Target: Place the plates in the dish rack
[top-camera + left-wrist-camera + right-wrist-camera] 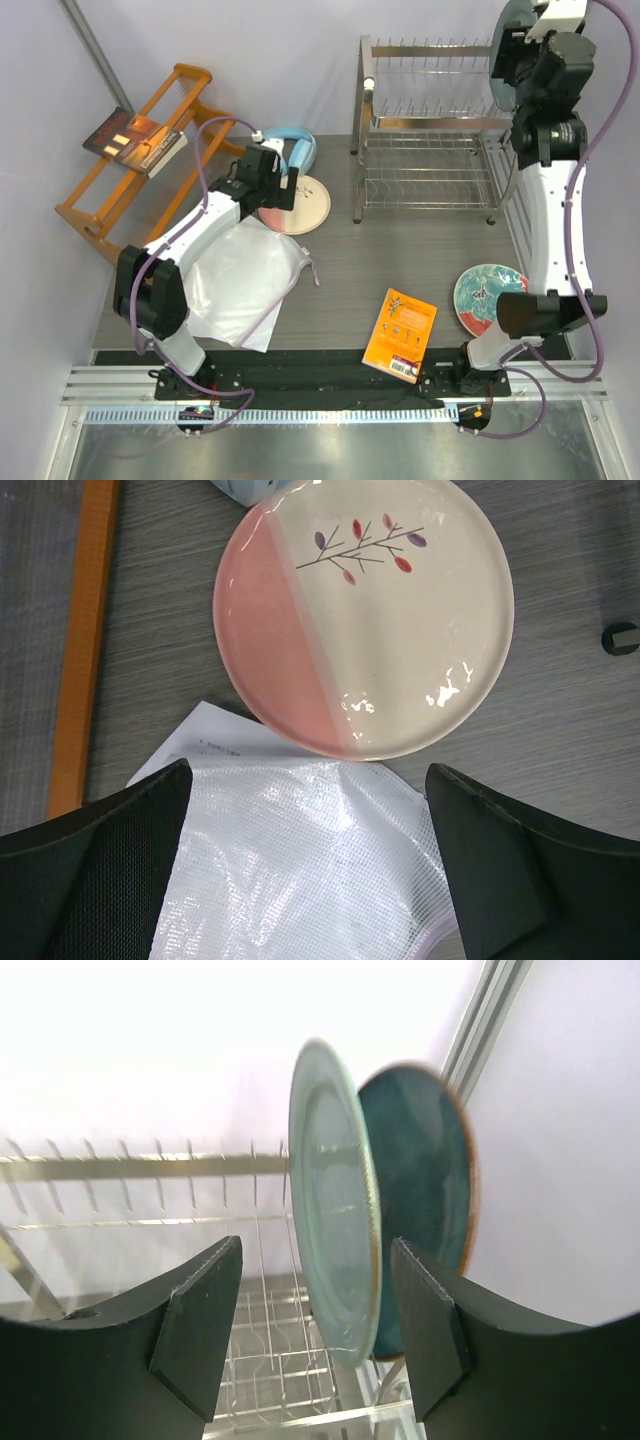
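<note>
The pink-and-cream plate (pixel 365 620) carries a sprig of red and purple leaves; the pale grey-green plate (pixel 335 1220) is plain; the dark teal plate (pixel 425 1170) is brown-rimmed; the patterned plate (pixel 481 290) is teal and red.

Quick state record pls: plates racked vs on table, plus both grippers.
racked: round pale grey-green plate and round dark teal plate, upright in silver wire dish rack
on table: pink-and-cream sprig plate; teal-and-red patterned plate
left gripper: jaws open, holding nothing, above white mesh bag
right gripper: jaws open either side of the pale plate, gaps visible
</note>
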